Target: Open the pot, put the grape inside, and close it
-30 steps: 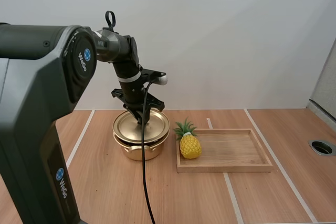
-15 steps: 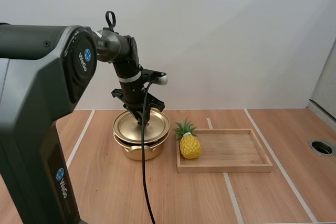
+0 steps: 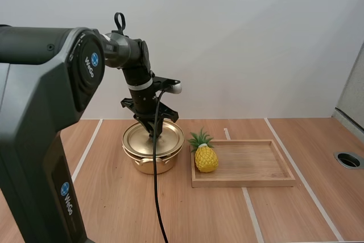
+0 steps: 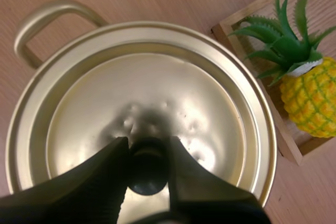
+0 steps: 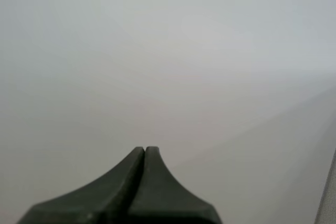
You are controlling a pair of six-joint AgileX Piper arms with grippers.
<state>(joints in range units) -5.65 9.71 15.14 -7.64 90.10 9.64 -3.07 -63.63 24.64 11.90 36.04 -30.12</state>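
A gold pot [image 3: 151, 165] stands on the table with its gold lid [image 3: 139, 139] on. My left gripper [image 3: 156, 136] reaches down onto the lid's centre. Seen from the left wrist, its fingers [image 4: 113, 166] press both sides of the black knob [image 4: 148, 174] on the lid [image 4: 157, 87]. A yellow toy pineapple [image 3: 206, 158] with green leaves lies at the left end of the wooden tray [image 3: 256, 166], right of the pot. My right gripper [image 5: 145, 153] is shut on nothing, facing a plain pale wall.
The pot's loop handle [image 4: 47, 17] sticks out on the side away from the tray's corner [image 4: 226, 29] and the pineapple [image 4: 312, 98]. A round hole [image 3: 348, 160] sits in the table at the far right. Pale tape lines cross the wood.
My left gripper is still on the lid's knob. Pot, pineapple and tray have not moved.
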